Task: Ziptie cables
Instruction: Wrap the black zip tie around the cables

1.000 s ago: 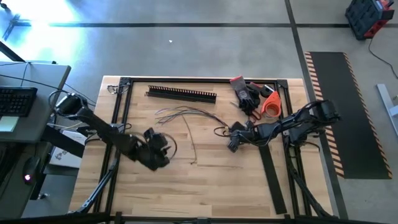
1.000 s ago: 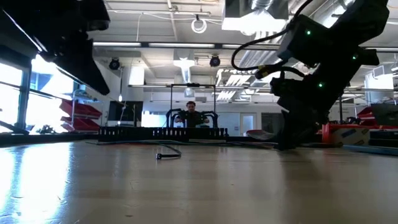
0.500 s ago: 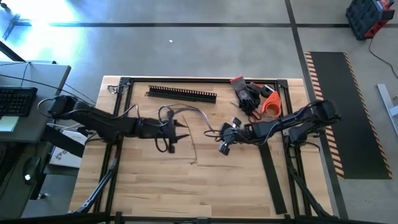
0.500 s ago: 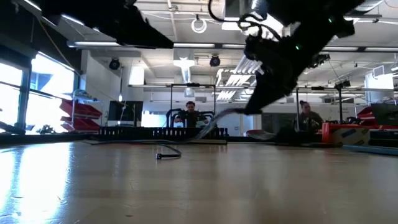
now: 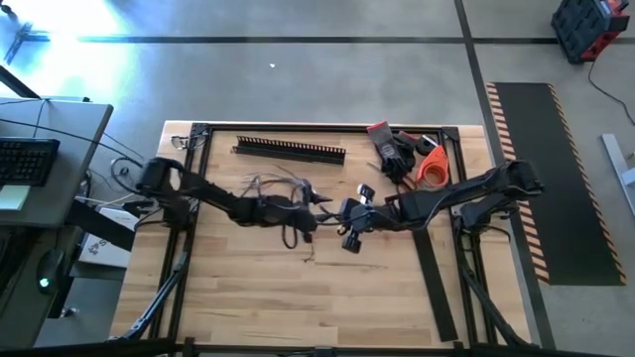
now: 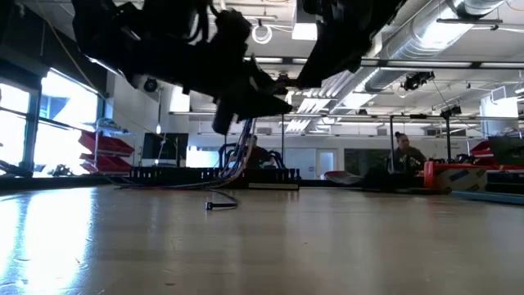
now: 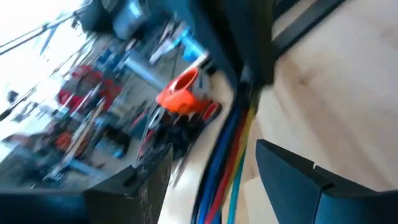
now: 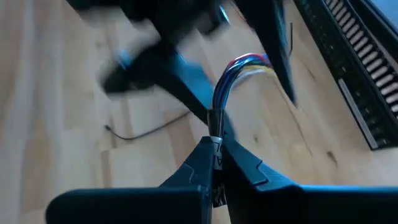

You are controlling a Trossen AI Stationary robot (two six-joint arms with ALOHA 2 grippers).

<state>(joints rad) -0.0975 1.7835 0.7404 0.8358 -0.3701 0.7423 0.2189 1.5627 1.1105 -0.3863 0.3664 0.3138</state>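
Cables [image 5: 283, 185]: loose bunch of thin wires lifted off the wooden table [image 5: 248, 288] near its middle, strung between the two grippers, with coloured strands showing in the wrist views [image 8: 239, 65].
Left gripper [image 5: 316, 201]: reaching in from the left, at the middle of the table; fingers [image 7: 298, 177] part open, with the bunch running between them [image 7: 227, 168].
Right gripper [image 5: 344, 216]: just right of the left one, nearly touching it; jaws pressed together, pinching the bunch at its end [image 8: 214, 149].
Slotted black duct [image 5: 290, 150]: lying along the far side of the table.
Single thin wire [image 5: 308, 243]: lying on the table, near side of the grippers.
Orange and black objects [image 5: 412, 159]: far right corner; a work glove and an orange tool.
Flat black strip [image 5: 434, 283]: right side of the table.
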